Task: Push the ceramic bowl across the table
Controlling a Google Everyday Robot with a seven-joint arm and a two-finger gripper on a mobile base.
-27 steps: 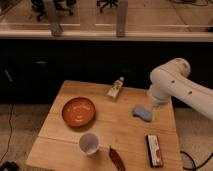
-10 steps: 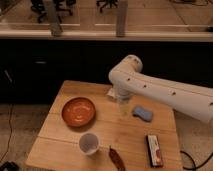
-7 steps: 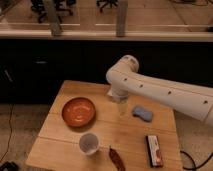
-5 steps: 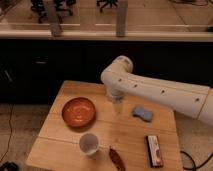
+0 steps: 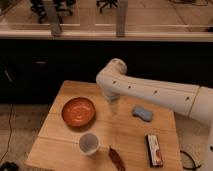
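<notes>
The ceramic bowl [image 5: 78, 111], wide, shallow and orange-red, sits on the left half of the light wooden table [image 5: 125, 134]. My white arm reaches in from the right and bends down over the table's middle. The gripper [image 5: 113, 105] hangs at its end, just right of the bowl and a short gap away from its rim, well above the tabletop. The bowl is empty and upright.
A white cup [image 5: 89, 143] stands in front of the bowl. A blue sponge [image 5: 142, 113] lies right of the gripper. A dark flat bar [image 5: 154, 149] and a reddish-brown item [image 5: 116, 159] lie near the front edge. A dark counter stands behind the table.
The arm has swung left across the table, from over the blue sponge to just right of the bowl. The bowl and the other objects have not moved.
</notes>
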